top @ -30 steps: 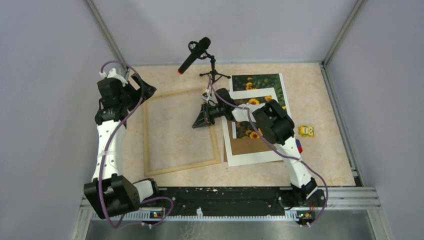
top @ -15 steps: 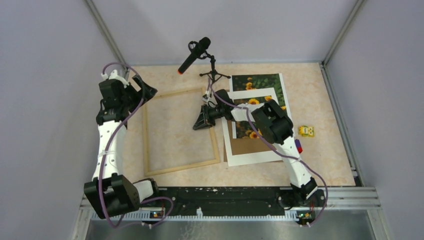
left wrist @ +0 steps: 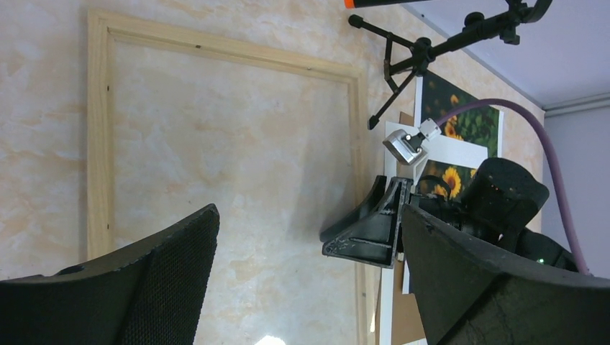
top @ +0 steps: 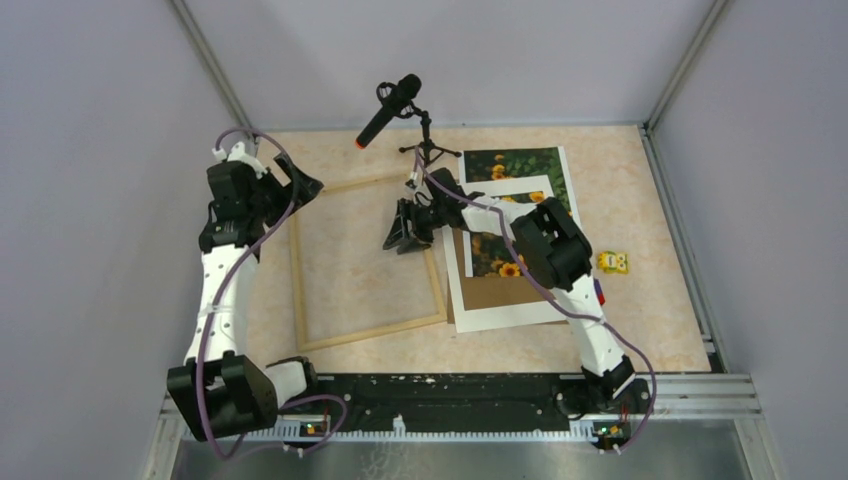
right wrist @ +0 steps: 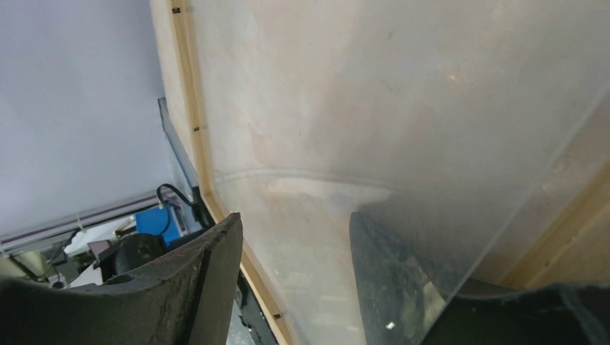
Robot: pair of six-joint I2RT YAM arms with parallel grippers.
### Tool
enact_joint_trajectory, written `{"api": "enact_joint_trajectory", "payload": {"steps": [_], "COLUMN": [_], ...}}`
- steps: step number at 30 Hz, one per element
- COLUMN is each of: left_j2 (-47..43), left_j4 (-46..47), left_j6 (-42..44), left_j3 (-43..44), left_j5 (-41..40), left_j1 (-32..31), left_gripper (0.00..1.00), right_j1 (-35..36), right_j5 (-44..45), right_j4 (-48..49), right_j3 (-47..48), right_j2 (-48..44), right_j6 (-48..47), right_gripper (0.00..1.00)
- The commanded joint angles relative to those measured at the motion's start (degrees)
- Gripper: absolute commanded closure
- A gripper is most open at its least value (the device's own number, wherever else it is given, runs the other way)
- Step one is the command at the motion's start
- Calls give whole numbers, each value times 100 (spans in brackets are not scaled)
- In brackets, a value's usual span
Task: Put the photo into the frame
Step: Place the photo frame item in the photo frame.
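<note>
The frame [top: 298,270] of light wood lies flat at the table's centre left, also in the left wrist view [left wrist: 99,136]. A clear pane [right wrist: 403,108] lies in it. The photo [top: 525,163] of sunflowers lies at the back right, partly under a white mat. My right gripper [top: 400,236] is at the frame's right strip, jaws apart. In its wrist view the gripper [right wrist: 295,223] straddles the pane's edge, and one finger [right wrist: 403,287] shows through the pane. My left gripper [top: 305,185] hovers wide open by the frame's far left corner, holding nothing [left wrist: 309,230].
A white mat [top: 500,312] with a window lies right of the frame, over a brown backing board [top: 500,292]. A microphone on a small tripod [top: 428,148] stands at the back behind the frame. A small yellow toy [top: 612,262] sits at the right.
My right gripper went from shut to jaws apart at the frame's right strip. The frame slid slightly to the right. My left arm moved a little to the right.
</note>
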Motion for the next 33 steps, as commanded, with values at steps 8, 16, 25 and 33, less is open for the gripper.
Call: {"api": "enact_joint_trajectory", "payload": {"steps": [8,16,25,33], "left_j2": [-498,-709,-901,-948], "left_j4": [275,175,121,187], "left_j6": [26,239,535,687], "left_j3": [-278,-270,-388,-525], "left_j5": [-66,-364,-687,-776], "left_j1": [-503,-967,-1579,-1880], "left_gripper": [2,2,1,2], "right_j1": [13,59,39,39], "right_j5": [1319,2072,2681,2556], "right_j4": [-1508,-2350,-2849,-2043], "right_j3": [243,259,-474,-933], "right_j2": [-601,-1054,-2070,-2315], "right_j6": [-863,-1295,-1881,-1459], "right_gripper": [29,17,16,29]}}
